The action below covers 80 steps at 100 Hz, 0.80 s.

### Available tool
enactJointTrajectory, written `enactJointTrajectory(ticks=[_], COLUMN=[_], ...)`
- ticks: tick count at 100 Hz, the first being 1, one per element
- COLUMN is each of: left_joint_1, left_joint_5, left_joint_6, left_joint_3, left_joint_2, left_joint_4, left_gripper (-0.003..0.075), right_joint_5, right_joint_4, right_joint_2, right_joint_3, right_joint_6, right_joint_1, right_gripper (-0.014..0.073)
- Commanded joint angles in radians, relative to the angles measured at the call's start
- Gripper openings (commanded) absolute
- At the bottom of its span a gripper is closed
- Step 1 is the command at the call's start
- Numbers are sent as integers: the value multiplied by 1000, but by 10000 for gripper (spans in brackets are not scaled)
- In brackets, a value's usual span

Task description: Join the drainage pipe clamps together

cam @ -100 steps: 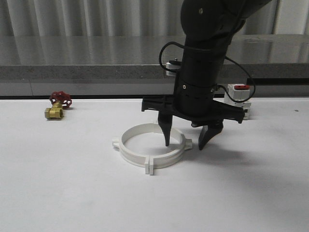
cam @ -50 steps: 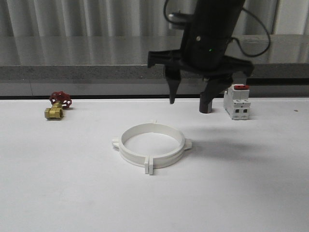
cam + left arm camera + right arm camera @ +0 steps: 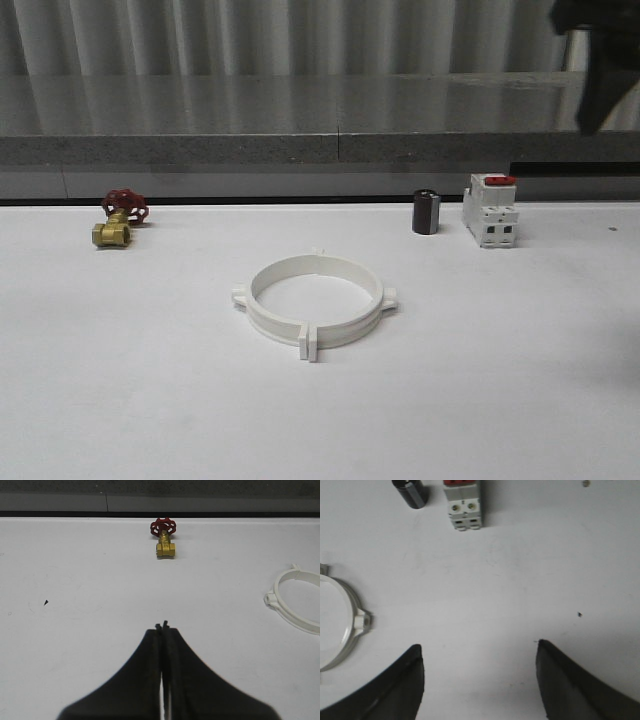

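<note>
clamps point(image 3: 315, 301) joined, right gripper point(image 3: 480, 680) spread

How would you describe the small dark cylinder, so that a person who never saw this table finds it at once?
Look along the far edge of the white table, on the robot's right side. There a short dark cylinder stands upright, just left of the white blocky switch with a red top. It is the lone dark, round item.

No legible text, labels, brands or numbers appear on any item. The white switch point(image 3: 491, 210) at far right bears only a plain red top; no markings on it are readable.
</note>
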Motion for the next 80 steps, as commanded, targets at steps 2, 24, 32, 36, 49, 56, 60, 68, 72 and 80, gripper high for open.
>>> enactJointTrajectory(ticks=[2, 24, 32, 36, 49, 56, 60, 68, 72, 80], left_joint_1=[2, 2, 2, 2, 2, 2, 2, 2, 2, 2], left_joint_5=[-63, -63, -63, -63, -63, -63, -63, -63, -63, -63], left_joint_6=[-1, -1, -1, -1, -1, -1, -1, -1, -1, -1], left_joint_3=[-27, -27, -27, -27, -27, -27, -27, -27, -27, -27], left_joint_2=[2, 2, 2, 2, 2, 2, 2, 2, 2, 2], left_joint_4=[5, 5, 5, 5, 5, 5, 5, 5, 5, 5], left_gripper=[-20, -20, -20, -20, -20, -20, -20, -20, -20, -20], right_joint_5=[-47, 17, 44, 63, 134, 167, 186, 196, 194, 183], right_joint_4=[-13, -38, -38, -40, -46, -64, -81, -106, -109, -109], right_joint_2=[-160, -433, -525, -564, -679, -719, -735, -754, -761, -761], right_joint_3=[56, 211, 254, 274, 317, 327, 327, 327, 327, 327], right_joint_6=[-26, -33, -33, -33, -33, -33, -33, -33, -33, -33], right_joint_1=[-46, -75, -75, -75, -75, -75, -75, -75, -75, -75], right_gripper=[490, 490, 486, 477, 338, 218, 141, 3, -64, -65])
